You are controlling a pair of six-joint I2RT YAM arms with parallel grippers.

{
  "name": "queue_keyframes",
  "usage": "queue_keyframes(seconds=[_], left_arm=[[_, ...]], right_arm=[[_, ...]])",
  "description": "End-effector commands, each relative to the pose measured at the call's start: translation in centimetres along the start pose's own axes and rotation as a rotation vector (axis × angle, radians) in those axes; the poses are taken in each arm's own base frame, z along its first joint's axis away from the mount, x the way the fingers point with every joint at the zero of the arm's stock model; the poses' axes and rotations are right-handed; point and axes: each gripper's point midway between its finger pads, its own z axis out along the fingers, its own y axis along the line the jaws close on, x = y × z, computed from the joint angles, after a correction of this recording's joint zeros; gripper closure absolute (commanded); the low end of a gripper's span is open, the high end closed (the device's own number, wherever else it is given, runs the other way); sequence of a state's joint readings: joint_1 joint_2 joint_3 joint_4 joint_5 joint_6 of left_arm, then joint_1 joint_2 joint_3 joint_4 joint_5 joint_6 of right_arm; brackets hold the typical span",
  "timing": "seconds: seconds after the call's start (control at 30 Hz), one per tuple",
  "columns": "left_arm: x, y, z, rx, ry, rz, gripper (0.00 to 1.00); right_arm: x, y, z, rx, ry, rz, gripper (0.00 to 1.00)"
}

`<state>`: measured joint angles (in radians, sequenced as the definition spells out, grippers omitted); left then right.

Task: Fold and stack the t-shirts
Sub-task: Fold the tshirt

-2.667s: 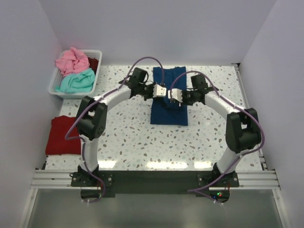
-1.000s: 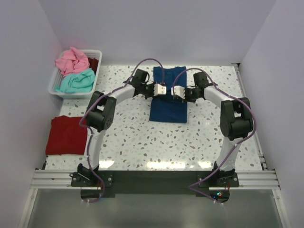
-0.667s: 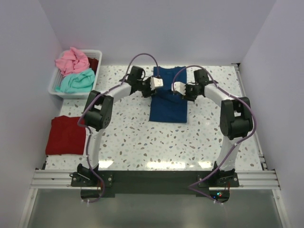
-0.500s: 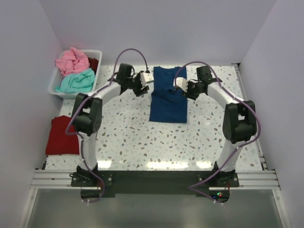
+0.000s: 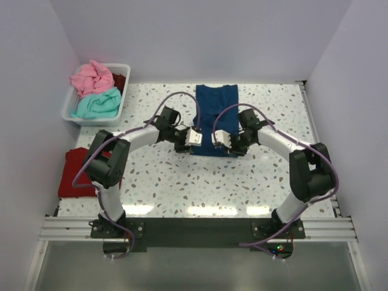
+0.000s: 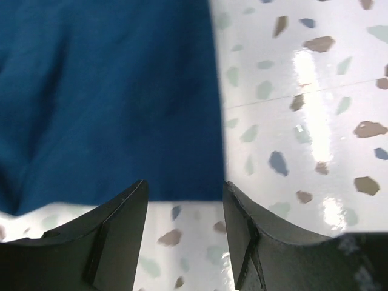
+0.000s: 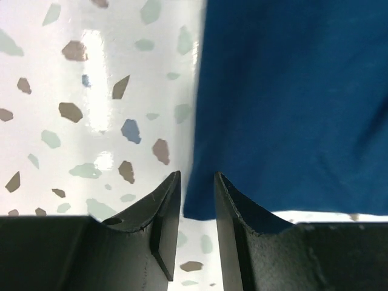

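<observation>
Two sets of jaws stood parted and empty at the 6 o'clock hem of the navy t-shirt (image 5: 216, 112): the left gripper (image 6: 185, 185) wide at its 7 o'clock corner, the right gripper (image 7: 197, 174) narrower (barely a gap) at 5 o'clock. It lay flat toward 12 o'clock on the surface (image 5: 170, 176).

Top camera overlooks the whole tabletop (image 5: 170, 176); both wrist cameras look closely down at near corners of the navy shirt (image 5: 215, 109).
</observation>
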<state>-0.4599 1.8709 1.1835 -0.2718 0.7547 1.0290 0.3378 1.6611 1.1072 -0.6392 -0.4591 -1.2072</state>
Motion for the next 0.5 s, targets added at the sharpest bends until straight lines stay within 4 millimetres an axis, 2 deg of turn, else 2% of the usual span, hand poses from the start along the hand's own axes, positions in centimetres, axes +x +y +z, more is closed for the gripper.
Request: queue_keyframes(seconds=[0.0,0.17,0.3,0.47], left_arm=[[-0.1,-1.2,1.6,0.053,-0.001,0.166,0.43],[0.4,-1.2,3.1,0.081,0.039,0.210,0.46],[0.6,-1.4,3.3,0.101,0.056,0.218,0.53],[2.0,-2.0,3.2,0.138,0.127,0.229,0.58]], right_arm=[[0.8,-0.5,1.0,0.015,0.022,-0.060,0.68],[2.3,0.2,2.4,-0.021,0.054,-0.065,0.68],[3.2,0.9,3.0,-0.047,0.072,-0.092,0.68],[4.2,1.4,3.6,-0.063,0.102,-0.104,0.68]])
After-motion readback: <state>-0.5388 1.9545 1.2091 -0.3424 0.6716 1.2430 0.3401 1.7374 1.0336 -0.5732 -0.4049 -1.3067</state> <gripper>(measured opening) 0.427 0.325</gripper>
